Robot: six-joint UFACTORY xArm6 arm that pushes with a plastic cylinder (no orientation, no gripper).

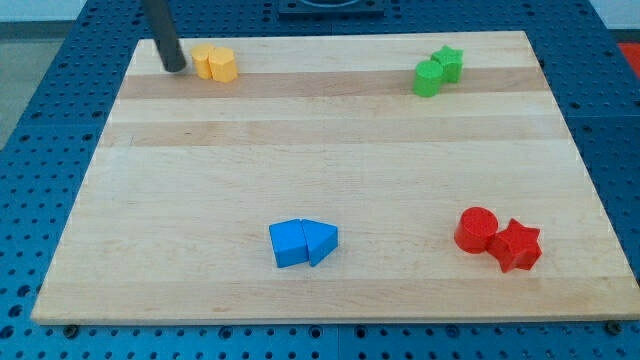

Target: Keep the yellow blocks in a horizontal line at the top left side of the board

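Two yellow blocks stand touching side by side at the board's top left: the left one (204,59) of unclear shape and a yellow hexagon (223,65) to its right. Together they form a short horizontal row. My tip (175,68) rests on the board just to the left of the left yellow block, a small gap apart. The dark rod rises from it to the view's top edge.
A green cylinder (428,78) and a green star (448,63) touch at the top right. A blue cube (288,244) and a blue triangle (322,241) touch at bottom centre. A red cylinder (476,229) and a red star (516,246) touch at bottom right. The wooden board (320,150) lies on a blue perforated table.
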